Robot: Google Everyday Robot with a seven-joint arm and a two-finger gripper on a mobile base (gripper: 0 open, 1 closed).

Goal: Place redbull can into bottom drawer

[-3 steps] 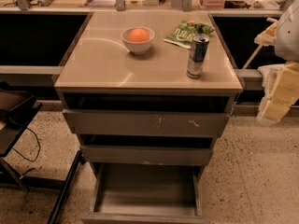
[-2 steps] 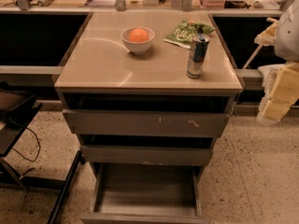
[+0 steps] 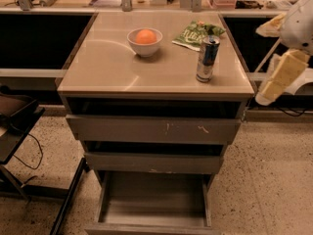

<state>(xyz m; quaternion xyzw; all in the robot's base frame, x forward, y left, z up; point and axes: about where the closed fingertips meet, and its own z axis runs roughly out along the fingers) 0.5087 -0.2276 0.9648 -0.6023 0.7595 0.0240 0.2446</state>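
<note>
Beige cabinet top [image 3: 107, 62] bearing upright redbull can [image 3: 207, 58]; gripper [image 3: 276, 82] beyond right edge, apart from can, spread fully open.

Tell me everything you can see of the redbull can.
The redbull can is slim, tall and metallic, blue and silver with a silver top. It stands upright on the cabinet top, near the right front corner, just in front of the green snack bag. The gripper is apart from it, off the cabinet's right side.
</note>
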